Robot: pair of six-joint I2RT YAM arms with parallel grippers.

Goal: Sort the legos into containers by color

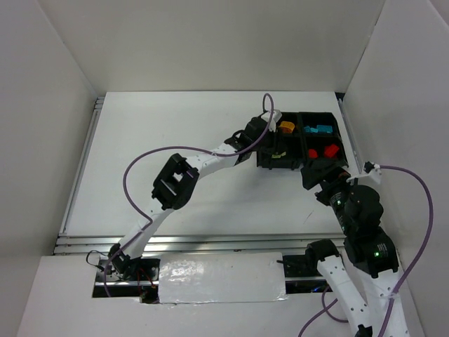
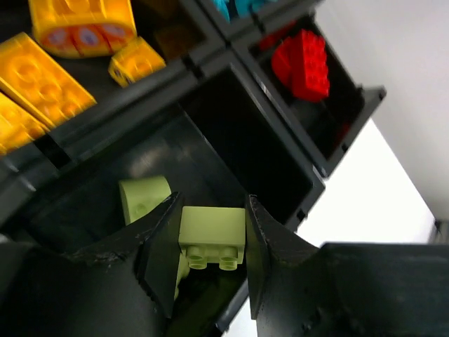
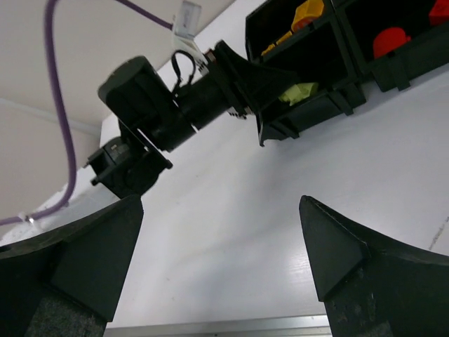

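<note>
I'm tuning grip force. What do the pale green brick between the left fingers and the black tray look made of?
The pale green brick looks like hard moulded plastic, smooth satin, crisp studs. The black tray seems thin moulded plastic, slightly glossy, pale highlights on its dividers.

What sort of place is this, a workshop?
Probably a robotics lab test cell: white panels wall in a table, a left arm and a right arm are bolted at its edge, and a black tray holds toy bricks.
</note>
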